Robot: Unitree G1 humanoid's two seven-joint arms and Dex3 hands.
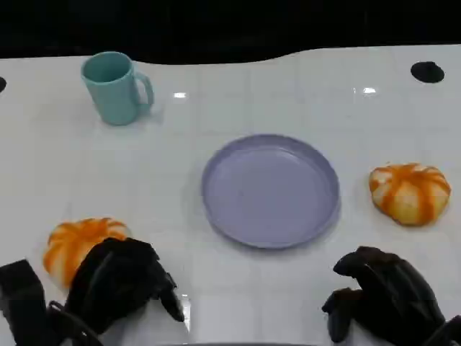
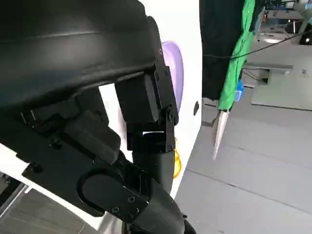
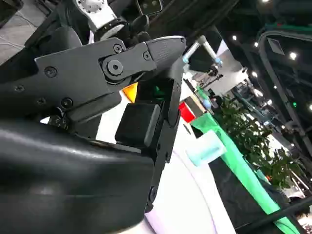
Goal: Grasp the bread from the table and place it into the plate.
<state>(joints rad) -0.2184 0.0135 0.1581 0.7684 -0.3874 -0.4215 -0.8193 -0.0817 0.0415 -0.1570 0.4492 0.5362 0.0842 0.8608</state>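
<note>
Nearest the camera, the black left hand (image 1: 119,285) hangs low over the white worktop (image 1: 180,187), its fingers curled loosely downward and holding nothing, just in front of a round orange-and-cream striped bread roll (image 1: 75,245) that it partly hides. Opposite it, the black right hand (image 1: 385,295) is likewise curled and holds nothing. A second striped bread roll (image 1: 410,192) lies beyond it, beside the shallow round lavender plate (image 1: 270,189) at the centre. A teal mug (image 1: 115,88) stands well apart at the far left.

Reaching seems to be the step in hand. To do it well, the left fingers should probably spread wider, settle over the near roll's crown and close gently around its sides, since soft bread may dent. Lifting it well above the plate's raised rim before crossing would avoid nudging it.
</note>
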